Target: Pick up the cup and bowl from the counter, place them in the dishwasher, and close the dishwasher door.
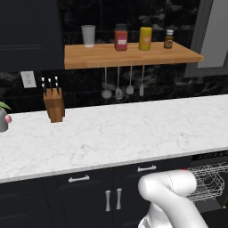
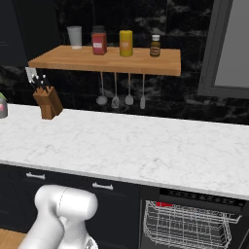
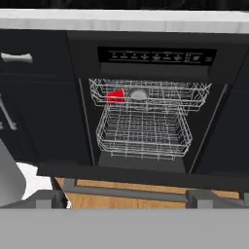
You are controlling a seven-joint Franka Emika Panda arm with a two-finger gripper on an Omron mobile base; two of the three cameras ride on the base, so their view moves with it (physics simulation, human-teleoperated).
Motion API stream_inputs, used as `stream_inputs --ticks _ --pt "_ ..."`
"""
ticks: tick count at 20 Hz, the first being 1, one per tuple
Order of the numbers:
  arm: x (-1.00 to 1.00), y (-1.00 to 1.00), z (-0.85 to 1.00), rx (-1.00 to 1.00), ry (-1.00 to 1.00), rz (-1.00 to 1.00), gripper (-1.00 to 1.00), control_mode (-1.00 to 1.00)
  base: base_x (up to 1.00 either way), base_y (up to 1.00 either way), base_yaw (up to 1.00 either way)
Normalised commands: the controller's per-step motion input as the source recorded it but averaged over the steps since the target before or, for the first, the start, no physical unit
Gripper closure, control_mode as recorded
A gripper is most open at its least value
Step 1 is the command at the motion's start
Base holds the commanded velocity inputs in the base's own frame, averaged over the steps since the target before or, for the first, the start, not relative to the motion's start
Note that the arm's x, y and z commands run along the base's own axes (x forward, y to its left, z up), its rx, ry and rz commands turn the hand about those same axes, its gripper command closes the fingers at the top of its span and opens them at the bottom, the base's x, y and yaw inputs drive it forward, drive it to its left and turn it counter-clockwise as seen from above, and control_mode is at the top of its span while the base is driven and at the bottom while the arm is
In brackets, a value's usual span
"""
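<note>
Black cabinets ran under the white marble counter (image 1: 116, 133), which I saw carrying a knife block (image 1: 54, 104). The dishwasher (image 3: 146, 121) stood open; a red item (image 3: 115, 96) and a grey bowl-like shape (image 3: 138, 94) sat in its upper rack. The dishwasher door (image 3: 146, 171) hung down. My fingers (image 3: 125, 198) stood spread, empty — the arm low, facing the opening. I judged I should catch the door's edge from below and swing it shut.

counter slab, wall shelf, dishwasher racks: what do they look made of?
Counter: looks like polished white marble, faint grey veins. Shelf: wood, warm brown with a matte grain. Dishwasher racks: thin wire, probably coated metal; light grey open grid.
</note>
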Motion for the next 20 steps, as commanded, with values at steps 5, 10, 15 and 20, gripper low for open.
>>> stream_inputs --ticks 5,10,15,20 --pt "-0.12 -0.04 -0.73 0.03 -0.02 0.0 -1.0 -1.0 0.0 0.0 0.0" --pt "0.07 0.04 -0.83 0.0 0.12 -0.01 -1.0 -1.0 0.0 0.0 0.0" --pt "0.4 0.29 -0.61 -0.01 0.0 -0.07 -1.0 -1.0 0.0 0.0 0.0" --pt "0.32 0.06 -0.84 0.0 0.0 -0.11 -1.0 -1.0 0.0 0.0 0.0"
